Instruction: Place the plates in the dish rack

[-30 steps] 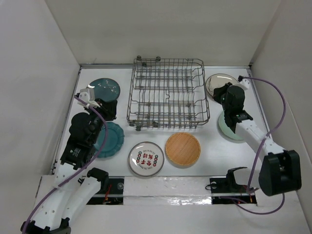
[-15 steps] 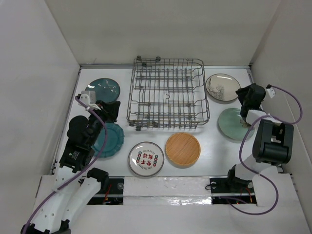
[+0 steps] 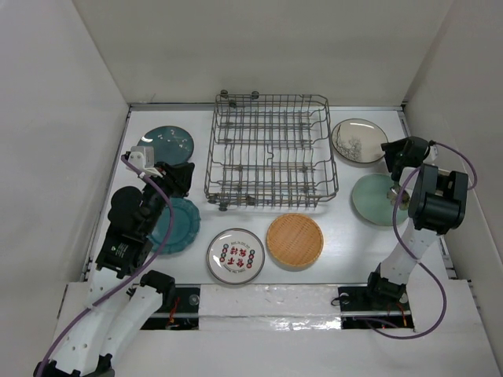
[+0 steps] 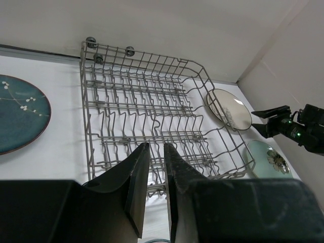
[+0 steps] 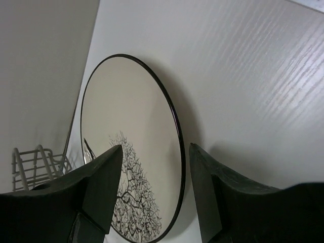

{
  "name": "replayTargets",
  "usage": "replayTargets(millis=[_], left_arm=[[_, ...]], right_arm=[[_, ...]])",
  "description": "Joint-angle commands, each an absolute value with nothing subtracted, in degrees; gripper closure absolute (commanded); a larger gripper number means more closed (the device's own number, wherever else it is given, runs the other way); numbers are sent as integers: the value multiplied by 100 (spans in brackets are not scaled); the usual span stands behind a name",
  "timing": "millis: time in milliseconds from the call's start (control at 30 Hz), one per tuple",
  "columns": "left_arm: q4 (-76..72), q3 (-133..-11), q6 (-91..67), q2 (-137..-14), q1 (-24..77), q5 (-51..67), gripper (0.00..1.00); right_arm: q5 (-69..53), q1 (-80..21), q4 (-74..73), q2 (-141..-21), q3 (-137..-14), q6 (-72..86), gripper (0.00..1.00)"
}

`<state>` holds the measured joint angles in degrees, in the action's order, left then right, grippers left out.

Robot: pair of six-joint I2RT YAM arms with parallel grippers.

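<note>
The dish rack (image 3: 271,149) (image 4: 152,101) stands empty at the back centre. Around it lie the plates: dark teal speckled (image 3: 167,144) (image 4: 20,114), teal scalloped (image 3: 179,224), white patterned (image 3: 235,255), tan-orange (image 3: 295,240), beige-grey (image 3: 358,140) (image 5: 131,152) and pale green (image 3: 377,199). My left gripper (image 3: 185,173) (image 4: 156,148) hangs over the scalloped plate's far edge and points at the rack, its jaws a narrow gap apart around nothing. My right gripper (image 3: 388,149) (image 5: 154,149) is open at the beige-grey plate's right side, with the dark rim between its fingers (image 5: 207,174) but apart from them.
White walls close in the table (image 3: 346,236) on the left, back and right. The right arm (image 3: 431,200) stands folded close to the right wall, above the pale green plate. A purple cable loops off each arm.
The right arm has folded back toward the right wall, its gripper has swung off the beige-grey plate to the rim and opened. The left jaws have parted slightly.
</note>
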<state>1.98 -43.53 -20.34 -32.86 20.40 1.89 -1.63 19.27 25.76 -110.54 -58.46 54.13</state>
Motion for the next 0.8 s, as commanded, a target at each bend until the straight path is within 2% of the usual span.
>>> replayTargets(millis=[0,367,433,567,600,700,767], left_arm=[[-88,-4333,-1934,-3261,2021,141,85],[-70,-4333,-1916,-3261,2021,88,84],[-70,-4333,-1925,-3235,2021,79,84],[-62,-4333,-1916,-3208,2021,44,84],[-62,-4333,-1916,-3199,2021,44,84],[-70,-4324,-1907,-3199,2021,44,84],[-62,-4333,-1907,-3217,2021,44,84]], right_arm=[[-623,1995,2988,-11407,-6195,5660,40],[-1317,1890,2953,-12040,-6696,5959,42],[-1554,1890,3110,-12198,-6724,6203,45],[-1652,1837,3637,-12305,-6601,6565,69],[-1618,1837,3726,-12270,-6479,6609,81],[-1275,1837,3832,-11945,-6224,6583,95],[-994,1837,3928,-11717,-6074,6513,100]])
